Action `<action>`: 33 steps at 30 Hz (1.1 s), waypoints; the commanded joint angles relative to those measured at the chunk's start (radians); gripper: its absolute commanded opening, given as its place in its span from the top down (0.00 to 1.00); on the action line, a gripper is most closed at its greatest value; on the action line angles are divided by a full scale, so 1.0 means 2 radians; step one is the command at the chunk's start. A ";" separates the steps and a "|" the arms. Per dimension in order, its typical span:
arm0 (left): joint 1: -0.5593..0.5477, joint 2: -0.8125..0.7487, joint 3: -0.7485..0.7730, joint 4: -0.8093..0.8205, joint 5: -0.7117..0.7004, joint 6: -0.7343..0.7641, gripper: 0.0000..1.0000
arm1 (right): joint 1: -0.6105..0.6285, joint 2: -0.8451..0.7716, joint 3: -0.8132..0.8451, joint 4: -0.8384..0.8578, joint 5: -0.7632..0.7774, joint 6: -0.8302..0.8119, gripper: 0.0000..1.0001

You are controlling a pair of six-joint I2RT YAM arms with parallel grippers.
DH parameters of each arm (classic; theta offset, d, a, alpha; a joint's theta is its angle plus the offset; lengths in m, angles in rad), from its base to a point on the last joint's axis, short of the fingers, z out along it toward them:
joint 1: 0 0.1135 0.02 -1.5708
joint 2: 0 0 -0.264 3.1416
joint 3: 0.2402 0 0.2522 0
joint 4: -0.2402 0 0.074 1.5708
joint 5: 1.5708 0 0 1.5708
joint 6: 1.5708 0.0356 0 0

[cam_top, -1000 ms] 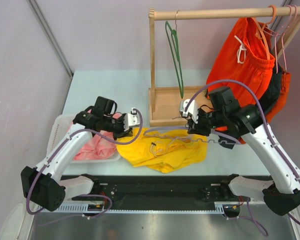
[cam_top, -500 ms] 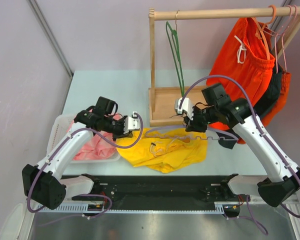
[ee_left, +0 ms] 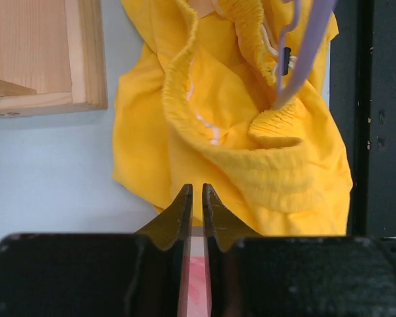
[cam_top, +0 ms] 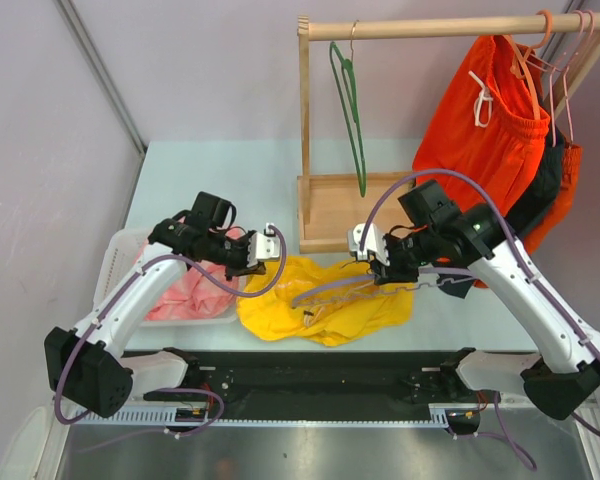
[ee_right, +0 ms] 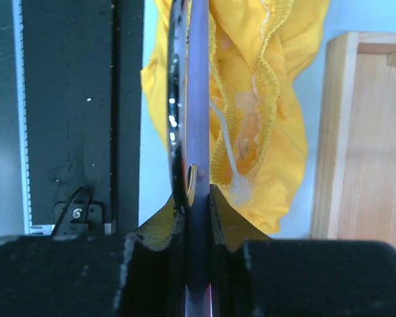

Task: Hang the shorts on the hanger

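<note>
Shorts (ee_left: 251,172) lie just ahead of the left claw (ee_left: 195,188), its fingers nearly pressed together. The right claw (ee_right: 197,193) pinches the hanger (ee_right: 199,99).

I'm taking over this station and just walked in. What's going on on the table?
The right gripper has its jaws clamped on the lilac hanger, one end poked in at the waistband of the yellow shorts, which lie crumpled on the table. The left gripper sits at the shorts' edge, jaws almost closed; whether they pinch fabric is unclear. The yellow shorts are not hung yet.
</note>
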 commanded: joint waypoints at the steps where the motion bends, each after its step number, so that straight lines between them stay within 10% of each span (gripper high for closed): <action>1: -0.001 -0.008 0.022 -0.004 0.034 0.019 0.82 | 0.010 -0.032 0.008 -0.037 -0.023 -0.014 1.00; 5: -0.002 -0.012 0.033 -0.049 0.055 0.042 0.49 | 0.010 -0.029 0.008 -0.043 -0.020 -0.014 1.00; 9: -0.005 -0.018 0.056 -0.089 0.074 0.051 0.37 | 0.010 -0.025 0.007 -0.036 -0.018 -0.010 1.00; 19: -0.183 -0.015 0.078 -0.124 -0.060 0.057 0.38 | -0.047 -0.057 0.007 -0.013 -0.025 0.030 1.00; 33: -0.272 0.057 0.050 -0.109 -0.284 0.092 0.42 | -0.097 -0.031 -0.008 -0.002 -0.052 0.022 1.00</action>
